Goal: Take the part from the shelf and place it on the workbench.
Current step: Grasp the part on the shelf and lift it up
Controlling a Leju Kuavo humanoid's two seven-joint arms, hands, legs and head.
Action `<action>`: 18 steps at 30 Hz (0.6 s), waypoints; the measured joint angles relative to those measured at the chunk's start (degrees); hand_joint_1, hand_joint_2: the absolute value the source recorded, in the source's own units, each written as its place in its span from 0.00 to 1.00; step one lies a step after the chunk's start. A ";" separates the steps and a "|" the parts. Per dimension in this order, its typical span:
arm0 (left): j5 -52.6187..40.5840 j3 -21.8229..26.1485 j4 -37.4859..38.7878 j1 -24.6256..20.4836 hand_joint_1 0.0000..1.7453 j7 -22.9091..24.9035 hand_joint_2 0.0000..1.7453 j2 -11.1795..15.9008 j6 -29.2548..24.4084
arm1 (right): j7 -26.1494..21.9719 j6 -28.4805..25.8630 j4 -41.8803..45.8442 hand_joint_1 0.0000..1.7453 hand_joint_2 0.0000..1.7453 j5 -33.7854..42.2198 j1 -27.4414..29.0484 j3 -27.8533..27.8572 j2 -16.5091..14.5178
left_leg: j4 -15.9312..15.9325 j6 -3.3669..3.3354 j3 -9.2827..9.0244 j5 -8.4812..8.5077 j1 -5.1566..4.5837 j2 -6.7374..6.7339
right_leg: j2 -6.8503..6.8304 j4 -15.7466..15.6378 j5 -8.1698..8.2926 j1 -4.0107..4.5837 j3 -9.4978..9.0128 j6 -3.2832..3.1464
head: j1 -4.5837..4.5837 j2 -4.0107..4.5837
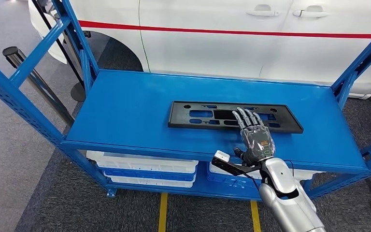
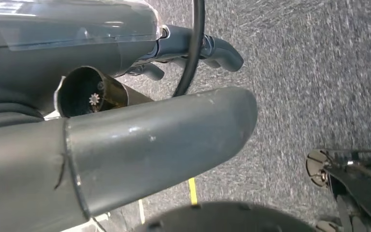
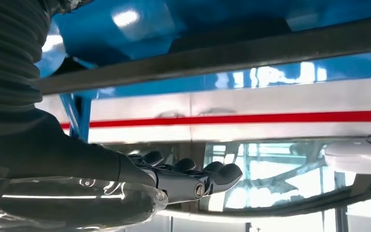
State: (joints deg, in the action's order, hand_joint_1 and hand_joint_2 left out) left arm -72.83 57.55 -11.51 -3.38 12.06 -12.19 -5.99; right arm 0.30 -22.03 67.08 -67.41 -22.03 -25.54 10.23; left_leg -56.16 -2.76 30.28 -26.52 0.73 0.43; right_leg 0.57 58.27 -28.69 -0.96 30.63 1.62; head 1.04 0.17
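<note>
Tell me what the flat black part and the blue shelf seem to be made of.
The black part looks like moulded plastic: matte, thin, with cut-out slots and holes. The blue shelf looks like painted sheet metal: glossy, smooth, with perforated steel uprights. Neither can be confirmed by sight alone.

A silver jointed arm (image 1: 285, 193) with a thin black cable carries a dark-fingered, clear-backed robot hand (image 1: 255, 136).

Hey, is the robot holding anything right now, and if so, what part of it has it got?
Nothing is held. The right hand lies flat, fingers extended over the black part on the shelf; the left hand hangs over the floor.
</note>
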 joint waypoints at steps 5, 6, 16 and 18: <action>-0.32 -0.63 0.08 0.00 0.00 -0.32 0.00 -0.56 -0.21 | 0.12 -0.28 -0.68 0.00 1.00 -0.81 1.33 0.89 -0.13 | 1.04 -0.03 -0.87 0.12 0.34 -0.15 | -0.24 13.15 -3.65 -0.80 8.33 0.82 | 0.04 0.00; -0.32 -0.68 0.08 0.03 0.00 -0.32 0.00 -0.62 -0.19 | 0.12 -0.29 -0.85 0.00 1.00 -0.84 1.63 1.00 -0.13 | 0.77 0.29 -1.00 -0.21 0.54 -0.08 | -0.29 12.29 -2.04 -1.15 8.47 1.17 | 0.04 0.00; -0.32 -0.94 0.10 -0.12 0.00 -0.26 0.00 -0.82 -0.04 | 0.15 -0.80 -1.25 0.00 1.00 -0.87 2.08 1.40 -0.40 | -5.63 3.81 0.51 -5.34 1.28 -0.13 | -0.20 2.66 1.84 -1.41 4.44 -0.94 | 0.37 0.00; -0.32 -0.95 0.10 -0.16 0.00 -0.26 0.00 -0.82 -0.04 | 0.16 -0.80 -1.21 0.00 1.00 -0.87 2.11 1.41 -0.49 | -13.27 3.77 4.80 -8.32 1.10 -0.20 | -0.35 2.64 1.52 -1.12 4.12 -1.47 | 0.36 0.00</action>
State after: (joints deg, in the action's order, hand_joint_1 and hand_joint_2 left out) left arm -73.16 56.60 -11.41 -3.53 11.80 -13.00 -6.03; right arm 0.46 -22.84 65.88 -68.28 -19.92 -24.13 9.74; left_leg -69.43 1.01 35.08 -34.85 1.83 0.23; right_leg 0.22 60.91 -27.17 -2.08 34.75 0.15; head 1.40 0.17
